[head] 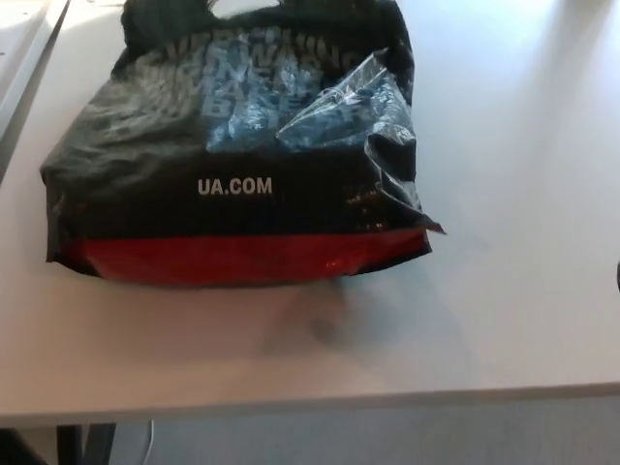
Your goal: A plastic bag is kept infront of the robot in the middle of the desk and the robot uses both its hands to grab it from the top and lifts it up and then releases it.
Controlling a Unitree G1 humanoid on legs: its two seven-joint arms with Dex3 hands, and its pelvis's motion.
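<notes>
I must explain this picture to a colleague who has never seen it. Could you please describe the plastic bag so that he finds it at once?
On the pale desk, look at the middle, toward the far edge. The plastic bag lies there, black and crinkled, alone on the surface. White letters "UA.COM" and a red band along its near bottom edge set it apart.

Your plastic bag (237, 155): thin black film, glossy, crinkled and creased, and it caught pale glare across its upper face and its folded right corner. Its printed lettering looked flat and matt, white at "UA.COM", greyer and washed out above. Its red base band (242, 260) was smooth and shiny. Your desk (523, 291): pale, smooth, matt laminate-like top, and it showed only soft, diffuse light.
</notes>
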